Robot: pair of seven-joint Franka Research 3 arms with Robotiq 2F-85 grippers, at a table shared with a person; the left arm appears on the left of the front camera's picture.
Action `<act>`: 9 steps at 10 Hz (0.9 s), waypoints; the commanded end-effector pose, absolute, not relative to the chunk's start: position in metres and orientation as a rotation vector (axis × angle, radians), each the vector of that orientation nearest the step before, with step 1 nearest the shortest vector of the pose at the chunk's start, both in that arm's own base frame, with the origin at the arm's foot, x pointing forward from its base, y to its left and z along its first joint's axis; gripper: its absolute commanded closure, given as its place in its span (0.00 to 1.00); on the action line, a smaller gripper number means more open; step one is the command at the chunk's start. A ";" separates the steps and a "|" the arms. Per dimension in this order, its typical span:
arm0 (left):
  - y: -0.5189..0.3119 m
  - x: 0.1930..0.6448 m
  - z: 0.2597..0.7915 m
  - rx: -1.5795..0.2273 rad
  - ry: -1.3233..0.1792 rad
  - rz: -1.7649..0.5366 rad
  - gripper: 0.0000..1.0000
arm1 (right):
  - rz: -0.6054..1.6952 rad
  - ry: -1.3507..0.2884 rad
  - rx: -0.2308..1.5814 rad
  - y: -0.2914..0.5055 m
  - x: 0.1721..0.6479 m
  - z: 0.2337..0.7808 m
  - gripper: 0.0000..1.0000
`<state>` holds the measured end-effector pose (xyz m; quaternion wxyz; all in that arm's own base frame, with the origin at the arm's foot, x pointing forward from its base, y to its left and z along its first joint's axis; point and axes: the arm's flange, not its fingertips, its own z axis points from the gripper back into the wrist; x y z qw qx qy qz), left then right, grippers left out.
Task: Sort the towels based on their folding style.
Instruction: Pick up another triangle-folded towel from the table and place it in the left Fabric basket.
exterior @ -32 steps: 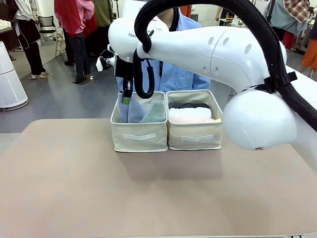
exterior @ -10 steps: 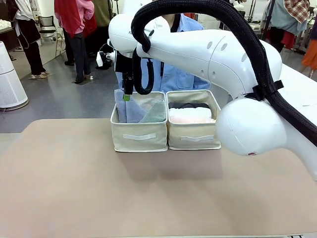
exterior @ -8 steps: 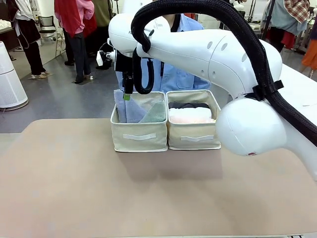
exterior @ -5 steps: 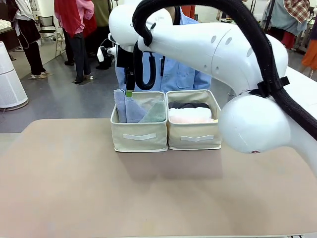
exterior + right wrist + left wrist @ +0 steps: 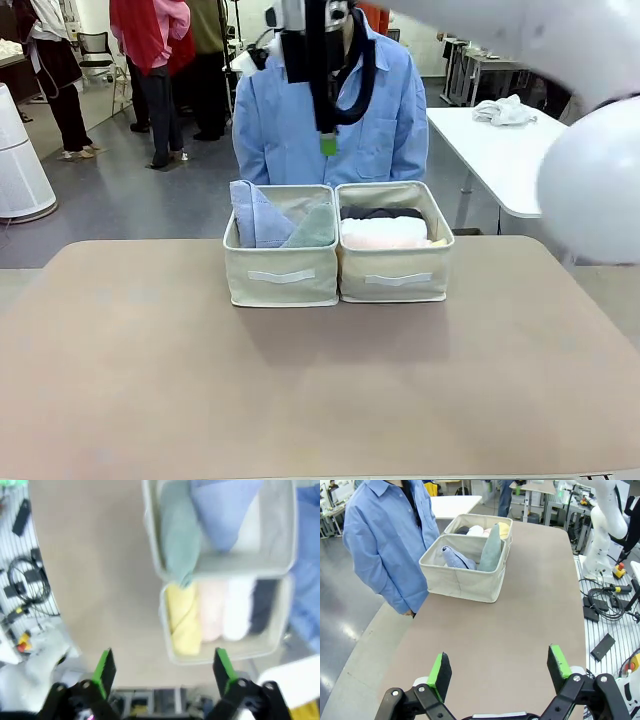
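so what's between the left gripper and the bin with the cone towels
Nothing: in the left wrist view, bare tan table runs from the open left gripper to the bin holding both cone towels.

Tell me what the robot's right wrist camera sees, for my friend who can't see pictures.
Seen from above, two cream fabric bins sit side by side on a tan table: one holds a pale green cone towel and a lavender-blue cone towel, the other yellow, pink, white and dark grey rolled towels. The right gripper hangs above, jaws open and empty.
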<state>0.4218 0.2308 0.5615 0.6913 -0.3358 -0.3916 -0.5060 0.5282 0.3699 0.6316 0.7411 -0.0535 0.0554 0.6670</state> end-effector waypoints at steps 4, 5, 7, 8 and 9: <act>0.230 0.420 0.564 -0.757 -0.890 -1.131 0.00 | 1.260 0.272 -0.091 0.255 0.410 0.582 0.00; 0.230 0.420 0.564 -0.757 -0.890 -1.131 0.00 | 1.237 0.133 -0.115 0.241 0.414 0.588 0.00; 0.230 0.420 0.564 -0.757 -0.890 -1.131 0.00 | 1.248 -0.006 -0.111 0.202 0.431 0.589 0.00; 0.230 0.420 0.564 -0.757 -0.890 -1.131 0.00 | 1.251 -0.060 -0.099 0.185 0.437 0.587 0.00; 0.230 0.420 0.564 -0.757 -0.890 -1.131 0.00 | 1.260 -0.084 -0.072 0.172 0.442 0.584 0.00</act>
